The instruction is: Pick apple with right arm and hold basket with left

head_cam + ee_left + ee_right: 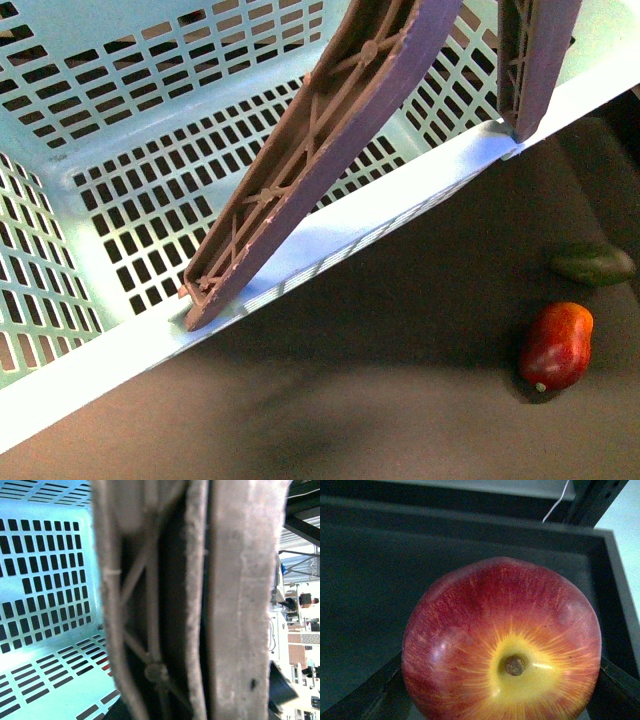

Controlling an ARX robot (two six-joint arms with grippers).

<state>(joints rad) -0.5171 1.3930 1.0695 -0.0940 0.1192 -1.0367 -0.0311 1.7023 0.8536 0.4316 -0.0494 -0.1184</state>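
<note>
The pale mint-blue basket [130,150] fills the upper left of the front view, tilted, with its brownish-mauve handles [320,150] raised. Neither arm shows in the front view. In the left wrist view the ribbed handle [190,600] fills the picture right at the camera; my left gripper is shut on it, its fingers hidden. The basket's slotted wall [45,590] shows behind. In the right wrist view the red apple [502,642] with a yellow patch around its stem fills the picture; my right gripper is shut on it, with dark fingers [615,690] at both sides.
An elongated red-orange fruit [556,345] and a dark green oval fruit [594,264] lie on the dark table at the right of the front view. Behind the apple is a dark tray-like surface [395,570] with a raised rim.
</note>
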